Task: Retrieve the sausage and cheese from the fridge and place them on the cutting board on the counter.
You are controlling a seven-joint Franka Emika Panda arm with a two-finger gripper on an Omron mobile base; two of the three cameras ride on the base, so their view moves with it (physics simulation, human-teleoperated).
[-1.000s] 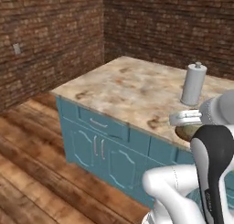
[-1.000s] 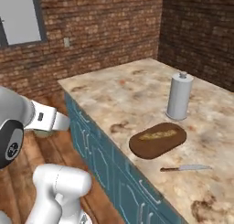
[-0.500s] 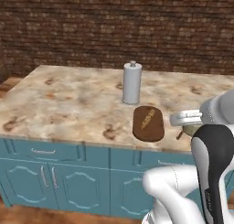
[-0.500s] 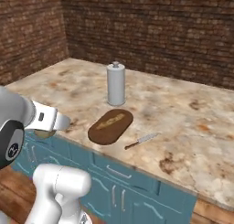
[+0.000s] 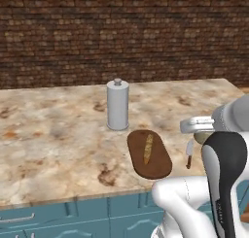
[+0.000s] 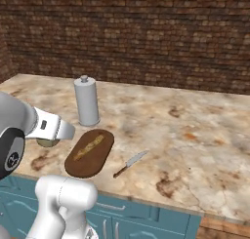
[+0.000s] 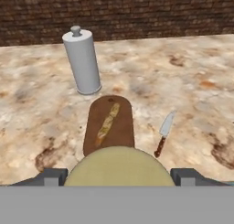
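Observation:
My gripper [image 7: 119, 178] is shut on the cheese [image 7: 119, 165], a tan-yellow round chunk that bulges between the two dark fingertips [image 7: 54, 176]. In the right base view the cheese [image 6: 47, 143] hangs under the white hand, above the counter's front edge, just left of the cutting board [image 6: 82, 166]. The dark brown oval cutting board [image 7: 122, 122] lies on the marbled counter [image 5: 48, 135] straight ahead, with the tan sausage on it. The fridge is out of view.
A tall grey canister [image 5: 117, 105] stands just behind the board. A small brown-handled knife [image 6: 129, 164] lies right of the board. A brick wall closes off the back of the counter. Teal cabinet fronts [image 5: 58, 220] sit below the front edge.
The base has driven and turned, so the whole scene has shifted: the counter now lies square ahead and the board is closer. The cheese stays held in the gripper.

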